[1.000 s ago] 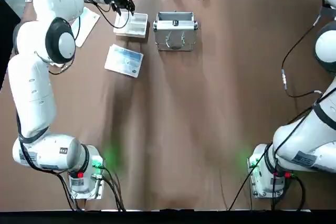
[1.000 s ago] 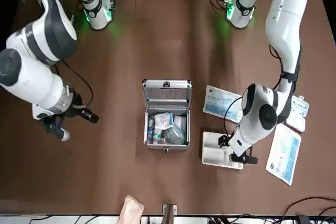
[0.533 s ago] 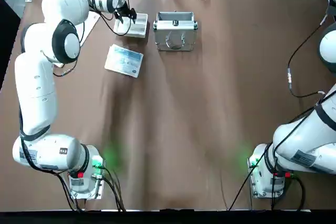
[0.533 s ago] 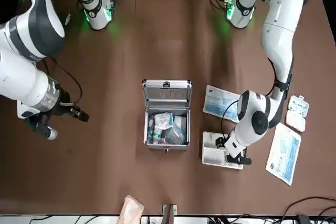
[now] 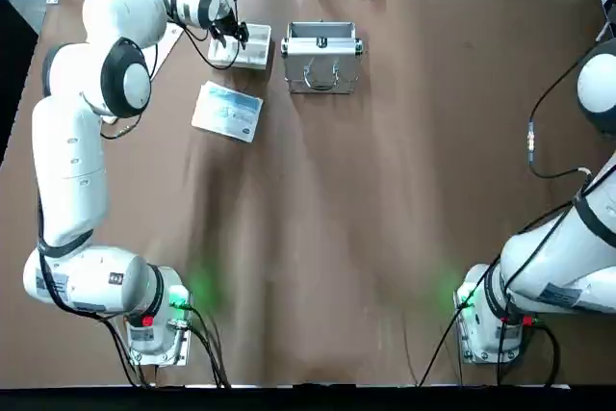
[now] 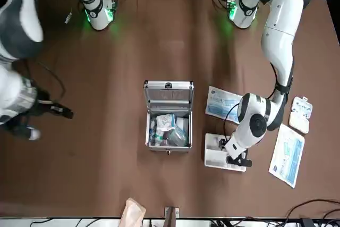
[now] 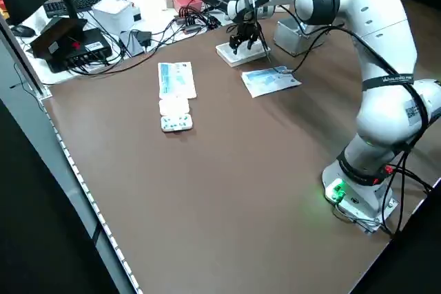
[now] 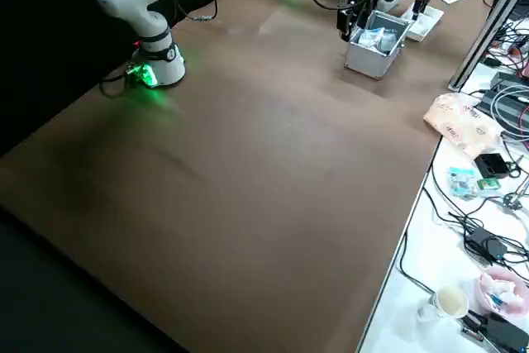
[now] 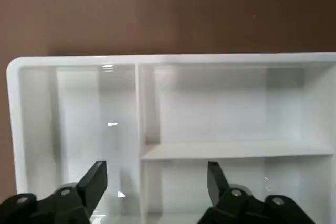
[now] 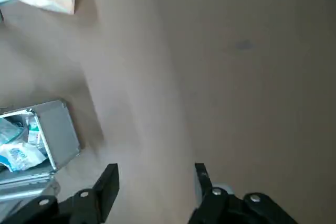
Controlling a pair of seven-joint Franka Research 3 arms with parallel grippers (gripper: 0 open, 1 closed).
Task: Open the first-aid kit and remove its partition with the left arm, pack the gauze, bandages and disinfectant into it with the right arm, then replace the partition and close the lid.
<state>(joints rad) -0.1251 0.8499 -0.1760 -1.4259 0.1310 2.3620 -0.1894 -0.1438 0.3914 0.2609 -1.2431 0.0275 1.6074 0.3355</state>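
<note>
A brown desk (image 5: pixel 366 190) fills the overhead picture, with cables and clutter along its upper edge. Near the upper middle of that picture the first-aid kit (image 5: pixel 322 57) stands open; in the front picture the kit sits at centre with its lid (image 6: pixel 169 95) raised at the upper side and white and blue packets lying inside the case. Just left of the kit in the overhead picture lies the partition (image 5: pixel 247 47), a shallow white tray resting flat on the desk and apart from the case. The left arm (image 5: pixel 72 161) rises from its base at the lower left of the overhead picture and bends over to the upper left, where the left hand (image 5: pixel 231 36) is down at the partition. Its wrist picture shows the two black fingers (image 9: pixel 94 179) spread apart with nothing between them, standing over the tray's compartments on either side of a dividing wall. A flat blue-white pack (image 5: pixel 227 111) lies below and left of the partition in the overhead picture. In the front picture a longer blue-white packet (image 6: pixel 287 154) and a small white blister pack (image 6: pixel 300 114) lie at the right, beyond the left arm. The right hand (image 6: pixel 22 126) is at the left edge of the front picture, well away from the kit; its wrist picture shows its fingers (image 10: pixel 107 182) apart and empty above bare desk, the open kit off to one side.
</note>
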